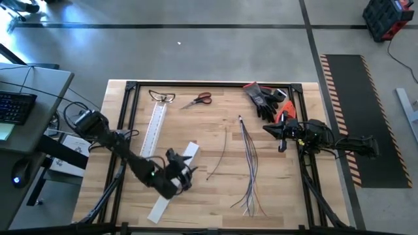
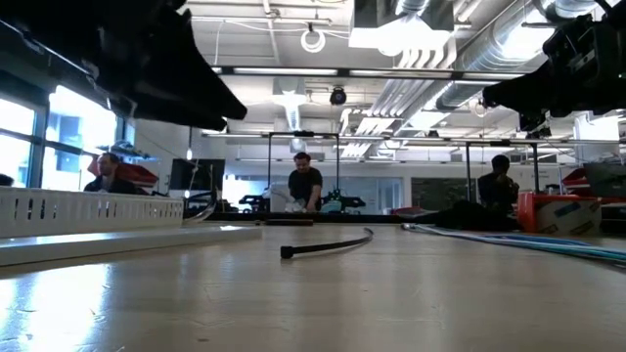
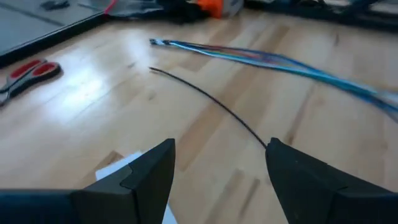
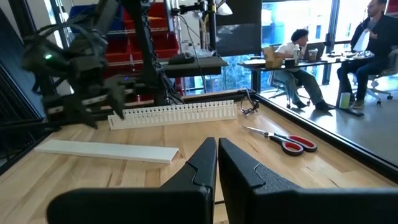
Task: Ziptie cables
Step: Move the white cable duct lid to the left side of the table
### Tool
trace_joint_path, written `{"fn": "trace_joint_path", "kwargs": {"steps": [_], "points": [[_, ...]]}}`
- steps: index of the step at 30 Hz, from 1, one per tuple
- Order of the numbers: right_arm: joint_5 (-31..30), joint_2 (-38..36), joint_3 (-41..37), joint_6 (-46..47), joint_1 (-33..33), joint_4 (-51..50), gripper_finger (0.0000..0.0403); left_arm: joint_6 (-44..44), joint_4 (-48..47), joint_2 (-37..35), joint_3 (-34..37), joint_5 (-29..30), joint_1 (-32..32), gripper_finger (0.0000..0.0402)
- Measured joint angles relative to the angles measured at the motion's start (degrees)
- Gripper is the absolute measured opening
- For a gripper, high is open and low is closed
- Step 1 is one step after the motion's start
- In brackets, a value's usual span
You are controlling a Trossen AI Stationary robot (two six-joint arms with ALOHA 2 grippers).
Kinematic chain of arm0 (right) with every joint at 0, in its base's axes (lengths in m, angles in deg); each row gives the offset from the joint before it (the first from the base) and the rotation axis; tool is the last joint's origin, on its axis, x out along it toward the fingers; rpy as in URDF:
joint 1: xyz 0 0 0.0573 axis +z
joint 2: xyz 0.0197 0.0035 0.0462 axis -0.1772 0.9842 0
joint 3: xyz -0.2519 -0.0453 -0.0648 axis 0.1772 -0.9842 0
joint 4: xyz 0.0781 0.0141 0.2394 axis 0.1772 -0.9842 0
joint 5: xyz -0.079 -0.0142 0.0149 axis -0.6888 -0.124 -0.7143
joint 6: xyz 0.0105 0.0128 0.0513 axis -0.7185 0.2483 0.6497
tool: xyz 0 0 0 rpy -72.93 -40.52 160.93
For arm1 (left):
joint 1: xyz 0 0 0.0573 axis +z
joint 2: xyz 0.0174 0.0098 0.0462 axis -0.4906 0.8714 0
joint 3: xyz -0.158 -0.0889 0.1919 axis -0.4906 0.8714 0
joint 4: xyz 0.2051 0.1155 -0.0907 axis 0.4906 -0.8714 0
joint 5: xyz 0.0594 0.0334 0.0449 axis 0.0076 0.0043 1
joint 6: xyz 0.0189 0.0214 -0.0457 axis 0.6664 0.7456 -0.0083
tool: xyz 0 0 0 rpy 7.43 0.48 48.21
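Observation:
The cables [image 1: 249, 163], thin grey, blue and dark wires, lie flat on the wooden table right of its middle, their ends fanned out toward the near edge; they also show in the left wrist view [image 3: 280, 62] and the low view [image 2: 528, 240]. A black ziptie [image 1: 221, 155] lies curved on the table just left of them [image 3: 211, 102] [image 2: 328, 244]. My left gripper [image 1: 188, 171] [image 3: 221, 155] hangs open above the table left of the ziptie, pointing toward it, with nothing between its fingers. My right gripper [image 1: 281, 134] [image 4: 217, 155] waits shut at the table's right edge.
A white slotted bar [image 1: 157, 127] [image 4: 174, 114] and a flat white strip [image 1: 171, 186] [image 4: 106, 149] lie on the left half, the strip under my left gripper. Red-handled scissors [image 1: 198, 100], glasses [image 1: 162, 96] and dark gloves [image 1: 264, 98] lie along the far edge. People sit beyond the table.

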Motion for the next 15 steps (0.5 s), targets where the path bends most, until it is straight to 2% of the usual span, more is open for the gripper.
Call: {"fn": "trace_joint_path", "kwargs": {"steps": [3, 6, 8, 15], "points": [[0.0, 0.02, -0.01, 0.0, 0.0, 0.01, 0.0, 4.07, -2.64, 2.86, -2.46, -2.7, -0.63, 0.0229], [0.0, 0.03, 0.0, 0.0, 0.0, -0.02, 0.0, 8.67, 2.09, 5.6, -3.42, -6.65, -0.39, 0.0229], [0.0, 0.04, -0.01, -0.01, 0.0, 0.0, 0.0, 10.93, 5.64, 6.97, -3.65, -7.19, 0.22, 0.0229], [0.01, 0.04, -0.01, 0.0, 0.0, -0.01, 0.0, 10.41, 7.21, 8.45, -4.34, -10.63, 4.34, 0.0239]]}}
